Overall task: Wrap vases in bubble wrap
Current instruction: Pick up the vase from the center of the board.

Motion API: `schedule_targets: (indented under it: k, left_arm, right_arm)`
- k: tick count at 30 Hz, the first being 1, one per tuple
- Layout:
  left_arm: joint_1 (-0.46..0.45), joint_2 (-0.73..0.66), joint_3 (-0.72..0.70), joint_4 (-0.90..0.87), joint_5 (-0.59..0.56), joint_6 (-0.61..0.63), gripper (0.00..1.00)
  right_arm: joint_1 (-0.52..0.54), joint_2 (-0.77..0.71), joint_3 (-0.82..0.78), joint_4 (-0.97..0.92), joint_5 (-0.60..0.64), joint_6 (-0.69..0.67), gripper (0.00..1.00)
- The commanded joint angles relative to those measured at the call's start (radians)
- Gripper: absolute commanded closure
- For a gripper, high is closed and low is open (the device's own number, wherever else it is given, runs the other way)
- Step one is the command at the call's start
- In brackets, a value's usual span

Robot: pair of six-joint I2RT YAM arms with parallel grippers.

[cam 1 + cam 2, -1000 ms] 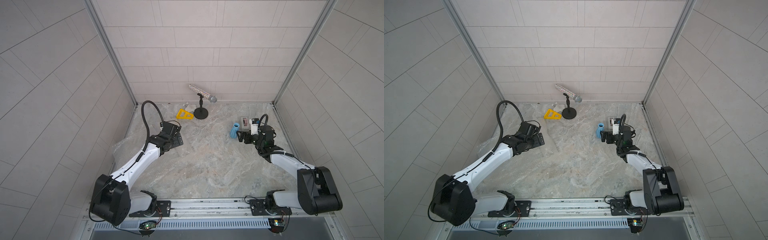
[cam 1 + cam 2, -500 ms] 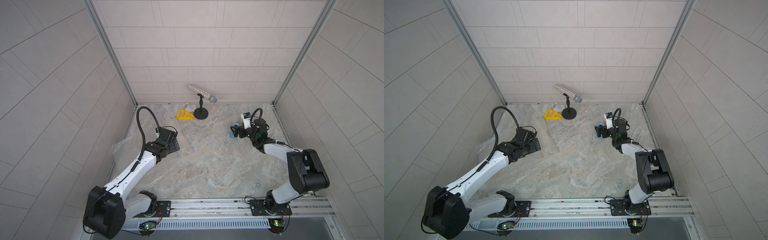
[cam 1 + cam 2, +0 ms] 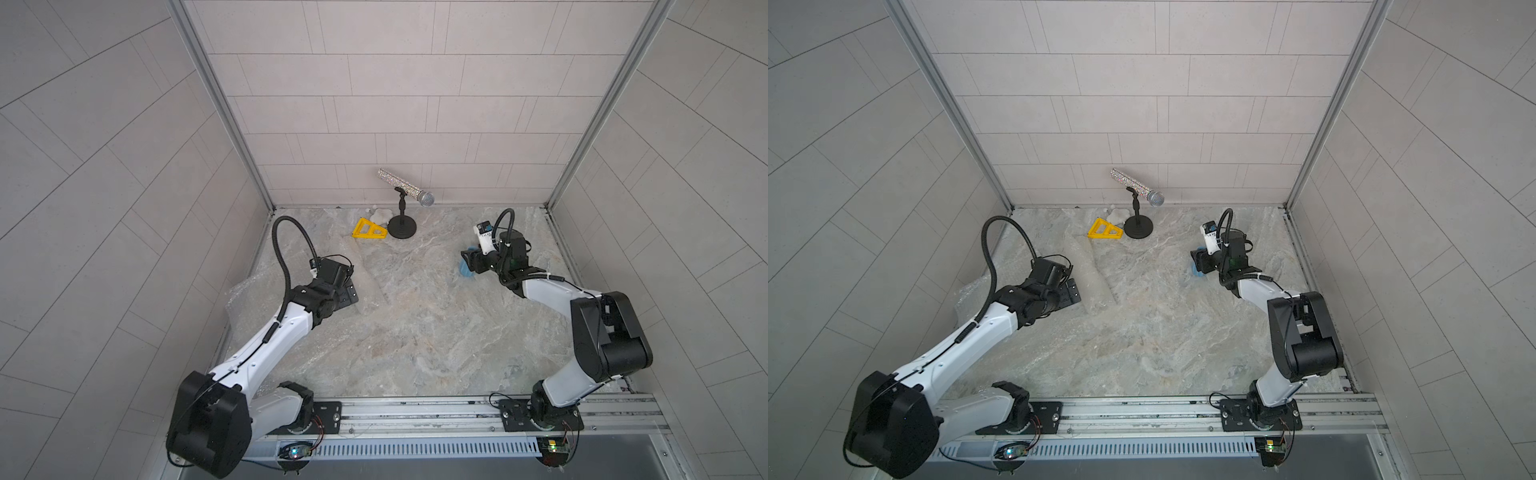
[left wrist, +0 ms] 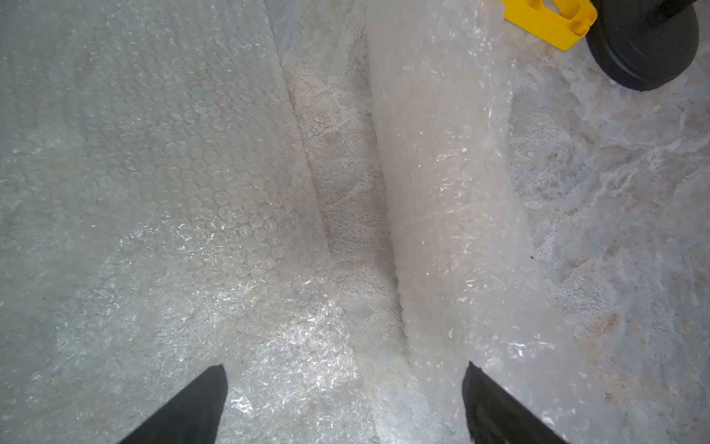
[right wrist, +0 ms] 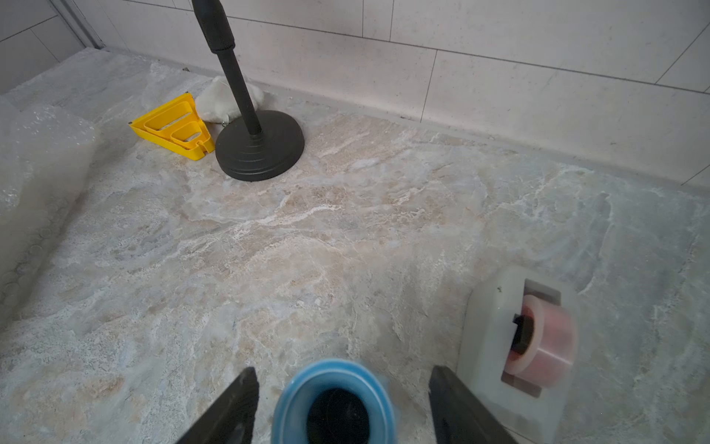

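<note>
The right hand [image 5: 342, 370] sits low at about 2 o'clock on the surface [image 3: 415, 324]. Its fingers stand apart on either side of the blue vase [image 5: 286, 399], level with its rim, with a gap showing on each side (no contact is visible). A tape dispenser [image 5: 511, 334] stands just beside the vase. The left hand [image 4: 344, 368] hovers at about 9 o'clock, fingers spread wide and holding nothing. Below it lies the bubble wrap [image 4: 153, 173], partly flat and partly rolled up. A microphone stand [image 3: 402, 228] and a yellow triangle [image 3: 368, 230] sit near 12 o'clock.
</note>
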Motion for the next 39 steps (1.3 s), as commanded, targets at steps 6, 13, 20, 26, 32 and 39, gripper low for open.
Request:
schedule_targets:
  k: [6, 13, 20, 26, 32, 39]
  left_arm:
    - [0.026, -0.010, -0.032, -0.027, -0.044, -0.033, 0.00]
    - [0.061, -0.030, -0.052, -0.072, -0.064, -0.069, 0.00]
    - [0.081, -0.037, -0.060, -0.107, -0.072, -0.080, 0.00]
    - [0.083, -0.020, -0.076, -0.139, -0.062, -0.082, 0.00]
    - [0.083, 0.103, -0.048, -0.167, 0.037, -0.043, 0.01]
    - [0.081, 0.265, -0.003, -0.151, 0.090, 0.014, 0.05]
  right_arm:
    - [0.019, -0.015, 0.017, -0.040, 0.034, -0.042, 0.47]
    - [0.022, -0.041, 0.020, -0.035, 0.022, -0.041, 0.63]
    - [0.022, -0.084, 0.002, -0.020, 0.015, -0.048, 0.78]
    - [0.022, -0.150, -0.021, -0.002, -0.009, -0.035, 0.83]
    - [0.075, -0.235, -0.051, -0.032, -0.011, 0.024, 0.88]
    - [0.138, -0.324, -0.095, -0.062, -0.032, 0.133, 0.92]
